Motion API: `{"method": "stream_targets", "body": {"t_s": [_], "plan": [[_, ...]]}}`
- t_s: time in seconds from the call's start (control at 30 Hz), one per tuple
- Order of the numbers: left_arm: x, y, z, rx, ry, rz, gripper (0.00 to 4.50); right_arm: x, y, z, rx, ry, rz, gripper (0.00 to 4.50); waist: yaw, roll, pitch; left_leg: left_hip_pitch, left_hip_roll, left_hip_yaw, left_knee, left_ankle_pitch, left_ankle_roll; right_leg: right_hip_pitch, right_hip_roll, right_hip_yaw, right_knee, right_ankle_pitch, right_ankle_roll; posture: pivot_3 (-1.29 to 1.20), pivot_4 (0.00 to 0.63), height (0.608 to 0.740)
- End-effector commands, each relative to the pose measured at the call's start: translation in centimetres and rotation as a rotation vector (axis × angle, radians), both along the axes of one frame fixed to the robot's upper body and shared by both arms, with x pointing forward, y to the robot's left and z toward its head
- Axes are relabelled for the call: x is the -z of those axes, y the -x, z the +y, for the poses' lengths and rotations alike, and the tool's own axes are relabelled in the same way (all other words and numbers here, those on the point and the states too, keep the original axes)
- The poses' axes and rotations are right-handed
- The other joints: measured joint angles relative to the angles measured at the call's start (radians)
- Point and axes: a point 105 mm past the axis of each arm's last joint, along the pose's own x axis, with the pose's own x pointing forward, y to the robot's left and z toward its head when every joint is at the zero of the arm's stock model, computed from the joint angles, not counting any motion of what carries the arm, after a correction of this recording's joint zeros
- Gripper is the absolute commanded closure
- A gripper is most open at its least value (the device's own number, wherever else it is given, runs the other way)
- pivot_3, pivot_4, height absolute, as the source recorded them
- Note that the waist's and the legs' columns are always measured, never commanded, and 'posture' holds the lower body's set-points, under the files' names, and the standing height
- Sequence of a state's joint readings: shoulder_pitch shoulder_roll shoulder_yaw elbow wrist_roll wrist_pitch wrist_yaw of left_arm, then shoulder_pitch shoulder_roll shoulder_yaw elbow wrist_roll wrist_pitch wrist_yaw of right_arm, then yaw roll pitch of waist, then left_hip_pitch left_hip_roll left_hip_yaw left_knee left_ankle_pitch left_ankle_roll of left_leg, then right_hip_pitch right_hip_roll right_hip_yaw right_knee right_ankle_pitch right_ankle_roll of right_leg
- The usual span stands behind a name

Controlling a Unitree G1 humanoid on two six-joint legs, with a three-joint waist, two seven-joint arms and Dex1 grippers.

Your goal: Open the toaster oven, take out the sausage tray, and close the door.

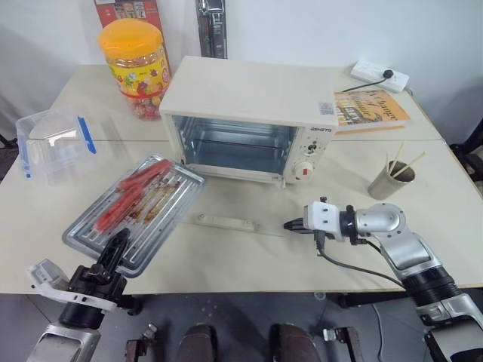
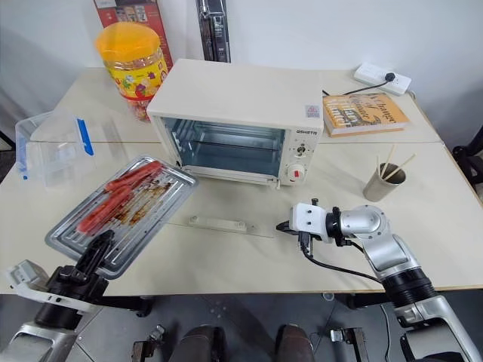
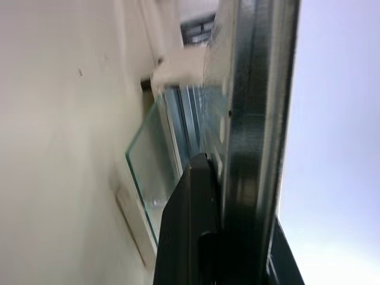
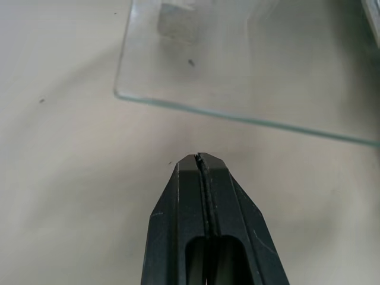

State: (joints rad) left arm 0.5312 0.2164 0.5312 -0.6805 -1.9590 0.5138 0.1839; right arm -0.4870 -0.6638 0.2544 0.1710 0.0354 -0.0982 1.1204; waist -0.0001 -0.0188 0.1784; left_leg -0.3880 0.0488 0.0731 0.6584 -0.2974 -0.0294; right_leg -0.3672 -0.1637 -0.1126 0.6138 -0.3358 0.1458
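The toaster oven [image 1: 249, 94] stands mid-table with its cavity empty. Its glass door [image 1: 241, 200] lies flat on the table, the cream handle [image 1: 224, 222] at its near edge. The sausage tray [image 1: 162, 207] is outside, to the oven's left, tilted, with red sausages [image 1: 132, 192] on its far part. My left gripper [image 1: 117, 247] is shut on the tray's near edge. My right gripper [image 1: 290, 225] is shut and empty, low over the table. Its tips [image 4: 199, 157] sit just short of the door's glass edge [image 4: 237, 116], near the right front corner.
A clear plastic box with a blue clip [image 1: 53, 143] sits at the left. A yellow-lidded jar [image 1: 136, 64] stands behind it. A book [image 1: 370, 109] and a power strip [image 1: 379, 74] lie back right. A metal cup with chopsticks [image 1: 391, 179] stands right of the oven.
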Motion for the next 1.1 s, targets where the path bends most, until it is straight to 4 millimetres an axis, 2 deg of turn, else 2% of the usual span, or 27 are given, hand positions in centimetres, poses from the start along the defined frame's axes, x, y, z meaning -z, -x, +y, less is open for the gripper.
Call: {"method": "stream_targets", "body": {"t_s": [0.03, 0.23, 0.33, 0.43, 0.57, 0.67, 0.8, 0.97, 1.1], "plan": [[-1.5, 0.6, 0.1, -0.027, -0.009, -0.056, 4.50, 0.1, 0.0, 0.5, -0.020, 0.000, -0.009, 4.48, 0.000, 0.000, 0.000, 0.000, 0.000, 0.000, 0.000, 0.000, 0.000, 0.000, 0.000, 0.000, 0.000, 0.000, 0.000, 0.00, 0.150, 0.740], [-1.0, 1.7, 2.0, -0.143, 0.011, -0.052, 4.50, -0.2, -0.4, 1.2, -0.051, -0.013, -0.025, 4.48, -0.003, 0.000, 0.000, 0.000, 0.001, 0.000, 0.000, -0.001, 0.000, 0.000, 0.001, 0.000, -0.001, 0.000, 0.000, 0.00, 0.150, 0.740], [-0.8, 1.8, 3.8, -0.218, 0.032, -0.074, 4.50, -1.0, -0.4, 2.1, -0.073, -0.054, -0.021, 4.48, -0.002, 0.000, 0.000, 0.000, 0.001, 0.000, 0.000, -0.001, 0.000, 0.000, 0.001, 0.000, -0.001, 0.000, 0.000, 0.00, 0.150, 0.740], [-0.6, 1.6, 4.0, -0.219, 0.036, -0.077, 4.50, -1.9, -0.3, 2.6, -0.094, -0.075, -0.019, 4.48, 0.000, 0.000, 0.000, 0.000, 0.001, 0.000, 0.001, -0.001, 0.000, 0.000, 0.001, 0.000, -0.001, 0.000, 0.000, 0.00, 0.150, 0.740], [-0.4, 1.3, 4.4, -0.215, 0.033, -0.075, 4.50, -5.0, 0.2, 3.8, -0.112, -0.179, 0.018, 4.48, 0.000, 0.001, 0.000, -0.002, 0.001, 0.000, 0.003, -0.003, 0.002, 0.000, 0.001, 0.000, -0.001, 0.000, 0.000, 0.00, 0.150, 0.740], [-0.1, 1.7, 5.2, -0.245, 0.032, -0.060, 4.50, -6.3, 0.2, 3.9, -0.097, -0.209, 0.039, 4.48, 0.000, 0.001, 0.000, -0.002, 0.001, -0.001, 0.003, -0.003, 0.002, 0.000, 0.001, -0.001, -0.001, 0.000, 0.000, 0.00, 0.150, 0.740], [-0.1, 2.5, 6.0, -0.271, 0.002, -0.058, 4.50, -9.7, -0.7, 3.5, -0.054, -0.283, 0.028, 4.48, -0.001, 0.001, 0.001, -0.002, 0.001, 0.000, 0.003, -0.004, 0.002, -0.001, 0.001, 0.000, -0.001, 0.000, 0.000, 0.00, 0.150, 0.740], [0.3, 1.7, 4.7, -0.168, -0.012, -0.031, 4.50, -12.8, -1.8, 3.4, -0.029, -0.344, -0.022, 4.48, 0.001, 0.001, 0.001, -0.003, 0.001, 0.000, 0.003, -0.005, 0.003, -0.001, 0.001, 0.000, -0.002, 0.000, 0.000, 0.00, 0.150, 0.740], [0.0, 0.7, 3.6, -0.058, -0.047, -0.035, 4.50, -13.8, -1.0, 3.4, -0.067, -0.332, -0.024, 4.48, 0.002, 0.001, 0.001, -0.003, 0.001, 0.000, 0.004, -0.005, 0.003, -0.001, 0.001, 0.000, -0.001, 0.000, 0.000, 0.00, 0.150, 0.740]]}}
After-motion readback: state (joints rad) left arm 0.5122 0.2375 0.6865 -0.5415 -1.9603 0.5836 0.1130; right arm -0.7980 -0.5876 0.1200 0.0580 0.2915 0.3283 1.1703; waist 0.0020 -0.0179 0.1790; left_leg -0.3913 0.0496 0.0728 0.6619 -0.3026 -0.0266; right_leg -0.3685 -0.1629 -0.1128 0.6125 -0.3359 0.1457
